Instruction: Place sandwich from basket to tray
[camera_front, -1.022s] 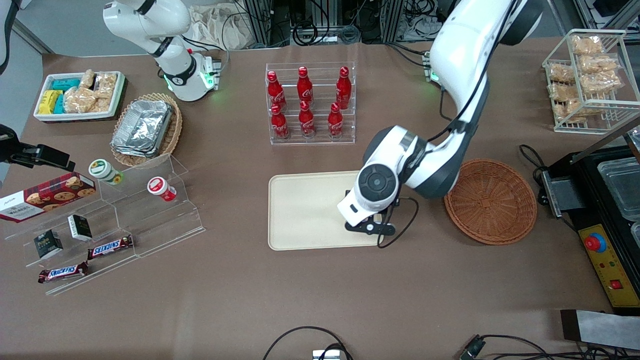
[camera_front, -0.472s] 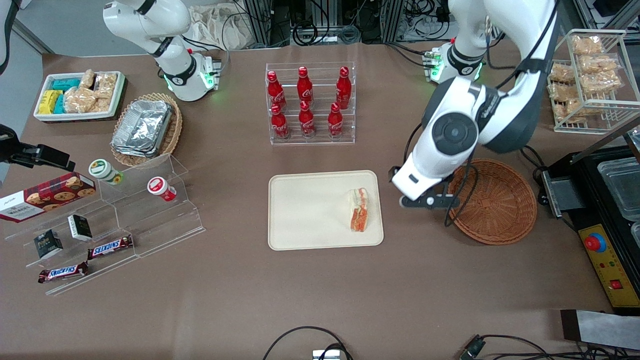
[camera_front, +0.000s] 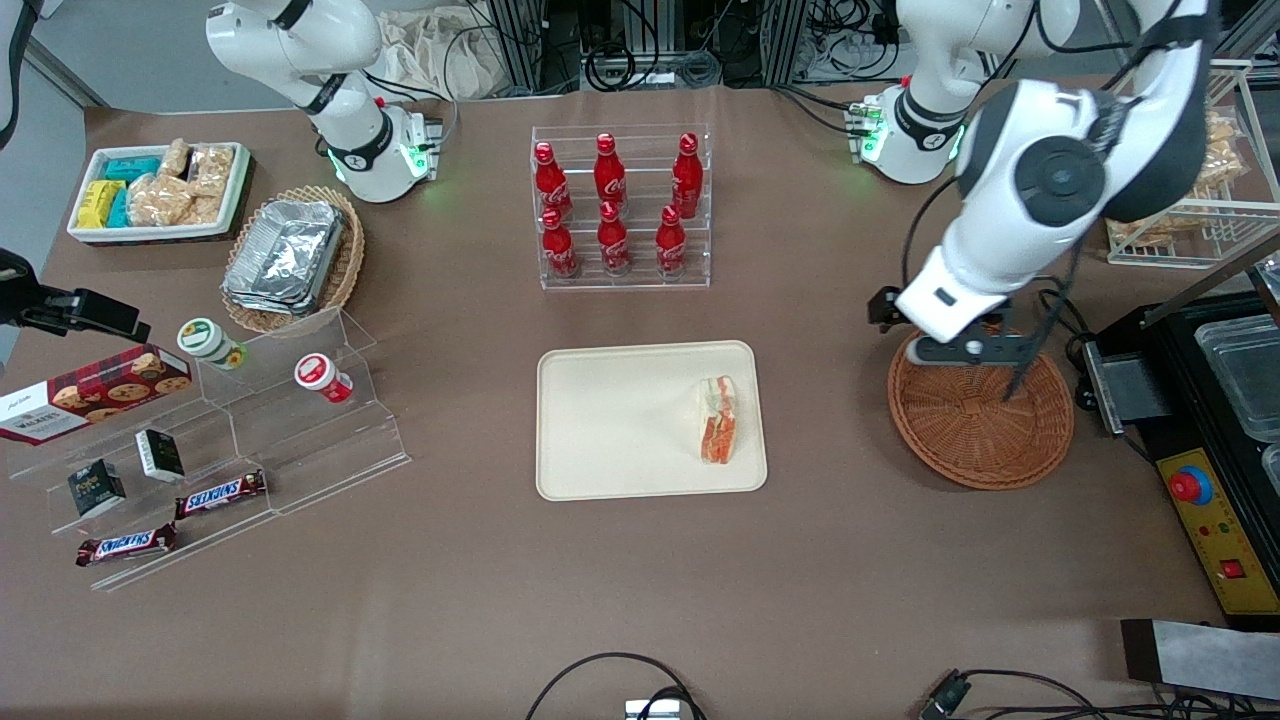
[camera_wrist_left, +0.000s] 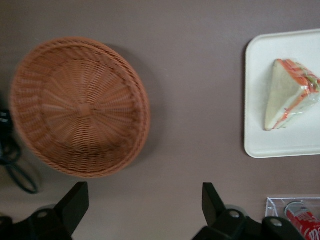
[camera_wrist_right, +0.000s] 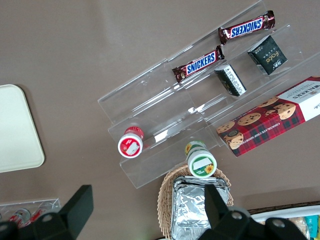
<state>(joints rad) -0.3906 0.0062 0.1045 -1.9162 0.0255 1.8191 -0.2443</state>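
The sandwich, a wrapped white wedge with orange and green layers, lies on the cream tray near the tray's edge that faces the basket. The reddish-brown wicker basket sits beside the tray, toward the working arm's end, with nothing in it. My left gripper hangs raised over the basket's rim farthest from the front camera. The left wrist view shows the gripper open over bare table, nothing between its fingers, with the basket, the tray and the sandwich all apart from it.
A clear rack of red bottles stands farther from the front camera than the tray. A white wire basket of bagged snacks and a black appliance lie at the working arm's end. An acrylic stepped shelf lies toward the parked arm's end.
My gripper let go of the sandwich on the tray, rose, and swung away to above the basket's rim. The sandwich stays where it was set down.
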